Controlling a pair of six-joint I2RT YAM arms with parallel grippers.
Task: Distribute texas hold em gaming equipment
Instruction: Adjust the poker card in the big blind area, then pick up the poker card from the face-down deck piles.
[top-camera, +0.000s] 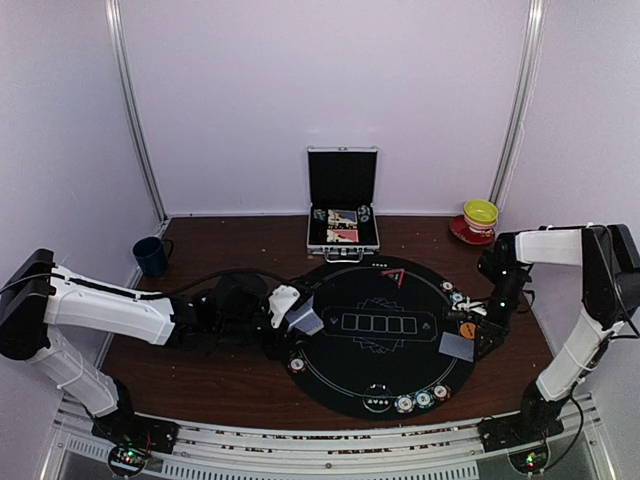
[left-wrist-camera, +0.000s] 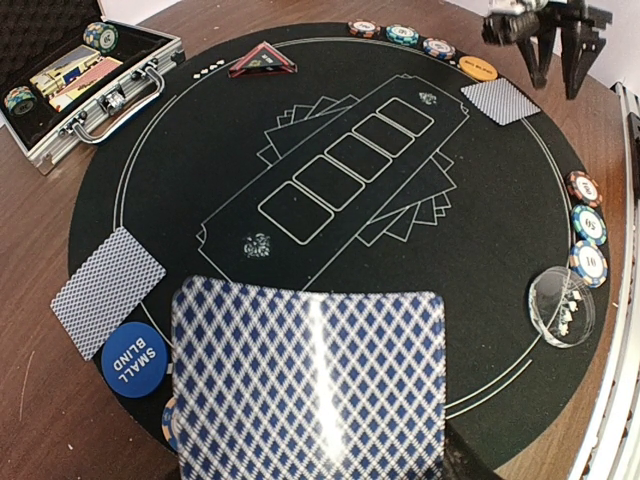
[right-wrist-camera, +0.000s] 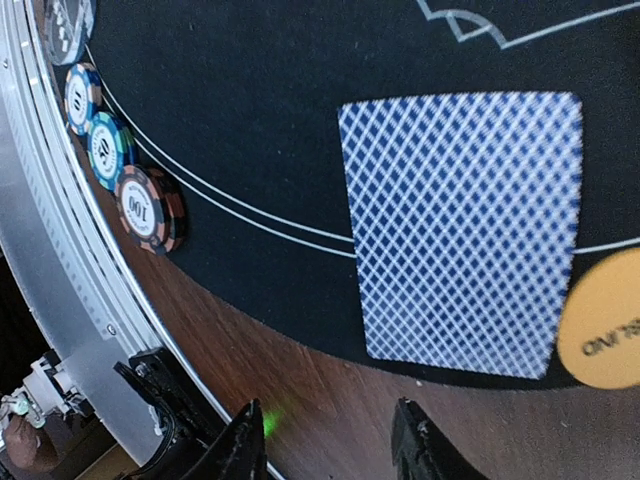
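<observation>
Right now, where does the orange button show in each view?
Top external: orange button at the mat's right edge.
Left wrist: button at upper right, on the mat's far edge.
Right wrist: button at the right edge, cut off.
Shared landmark: the face-down card beside it.

Blue-and-white lattice-backed cards (left-wrist-camera: 310, 390), orange button (right-wrist-camera: 600, 320), blue button (left-wrist-camera: 138, 358), black white-lined mat (left-wrist-camera: 200, 160).

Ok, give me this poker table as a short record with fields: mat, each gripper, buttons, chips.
mat: round black felt poker mat
left gripper: shut on a deck of blue-lattice-backed playing cards
right gripper: open, empty, near a face-down card
buttons: blue Small Blind disc; orange round disc
chips: several striped-edge poker chips at mat edge
</observation>
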